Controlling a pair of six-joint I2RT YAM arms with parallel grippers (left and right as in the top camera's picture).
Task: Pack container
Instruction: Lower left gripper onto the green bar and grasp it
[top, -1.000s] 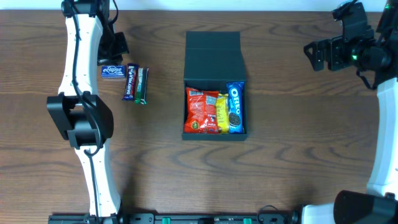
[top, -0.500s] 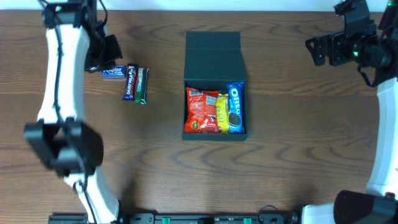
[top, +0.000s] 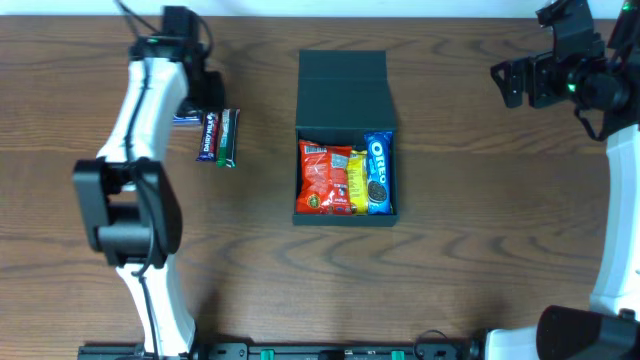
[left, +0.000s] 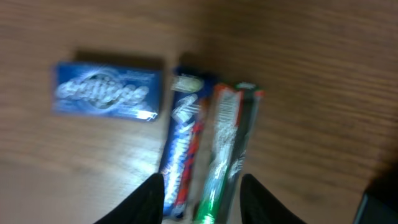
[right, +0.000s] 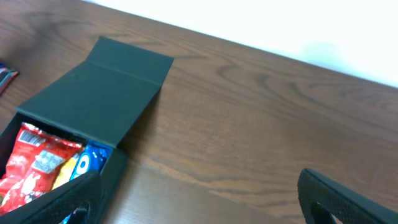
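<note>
The container (top: 345, 215), a dark green-black box, lies mid-table with its flap lid (top: 342, 88) open flat behind it. Inside are a red packet (top: 325, 180), a yellow packet (top: 357, 182) and a blue Oreo packet (top: 378, 172). Left of it lie a blue-red bar (top: 209, 135), a green bar (top: 229, 138) and a blue Eclipse box (top: 181, 118). My left gripper (top: 208, 98) hovers open over the far ends of the bars; in the left wrist view its fingers (left: 202, 200) straddle the blue-red bar (left: 185, 140) and green bar (left: 227, 146). My right gripper (top: 506, 84) is open and empty, far right of the container (right: 93, 106).
The Eclipse box (left: 107, 91) lies just left of the two bars, partly under my left arm in the overhead view. The table's far edge runs close behind the lid and both grippers. Bare wood lies between the bars and the container.
My left arm has swung and its gripper has shifted right, from over the Eclipse box to over the two bars. The right arm has stayed almost still.
</note>
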